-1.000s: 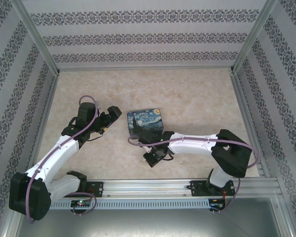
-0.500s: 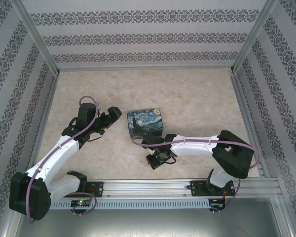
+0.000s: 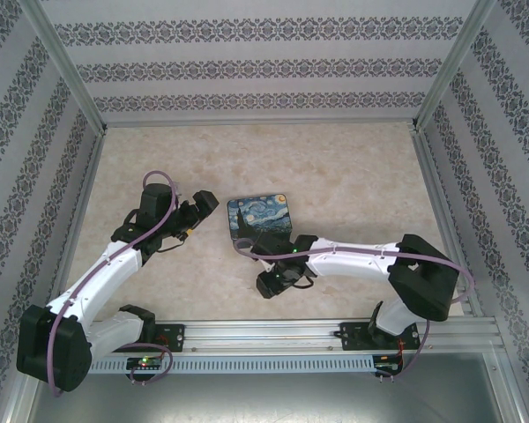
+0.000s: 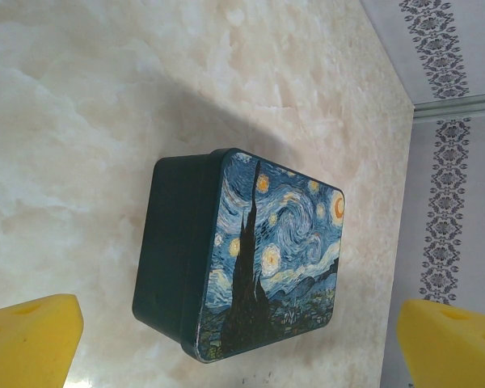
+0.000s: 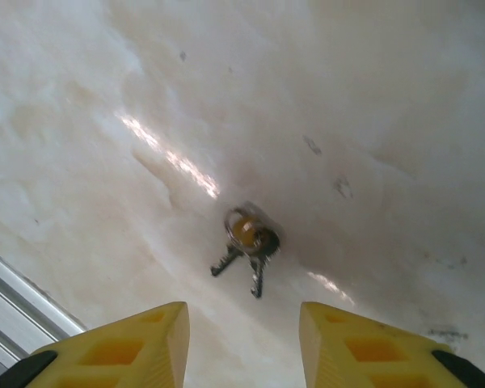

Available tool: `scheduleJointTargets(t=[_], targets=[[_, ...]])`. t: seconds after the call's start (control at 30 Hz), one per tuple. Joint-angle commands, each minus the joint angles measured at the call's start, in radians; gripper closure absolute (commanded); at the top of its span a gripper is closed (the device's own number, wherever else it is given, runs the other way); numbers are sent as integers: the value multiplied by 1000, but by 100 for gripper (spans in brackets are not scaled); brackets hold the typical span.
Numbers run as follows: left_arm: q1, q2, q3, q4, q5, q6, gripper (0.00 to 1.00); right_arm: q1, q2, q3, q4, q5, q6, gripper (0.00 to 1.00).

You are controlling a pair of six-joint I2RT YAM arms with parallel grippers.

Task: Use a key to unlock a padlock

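- Right gripper [image 5: 241, 323] parted and empty; the keys [image 5: 246, 241] lie on the marble table [image 5: 372, 97] just ahead of it
- Left gripper [image 4: 241, 343] spread wide, empty, facing the painted tin [image 4: 275, 250]

Beige marble-look table [image 3: 335, 159], patterned wallpaper walls [image 3: 264, 66] on three sides, aluminium posts [image 3: 63, 66] at upper corners, aluminium rail [image 3: 247, 334] along bottom edge.

The top camera looks down from above and behind the arm bases [image 3: 150, 339] over the whole table [image 3: 335, 167]. The left wrist camera looks closely past its fingers [image 4: 28, 335] at a painted tin [image 4: 267, 259], shared with the top view mid-table. The right wrist camera faces down, close above keys [image 5: 246, 242].
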Motion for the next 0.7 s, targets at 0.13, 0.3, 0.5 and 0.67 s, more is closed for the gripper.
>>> scheduleJointTargets(t=[0.13,0.3,0.5,0.67], targets=[[11,0,5,25,4,-16,0,2,101,82,-15,6,-59,60],[11,0,7,23,4,-16,0,-2,156,109,-12,13,-79,63],[10,-3,6,22,3,-18,0,-7,175,89,-6,12,-70,79],[12,5,3,35,3,-23,0,-19,130,31,15,25,6,95]])
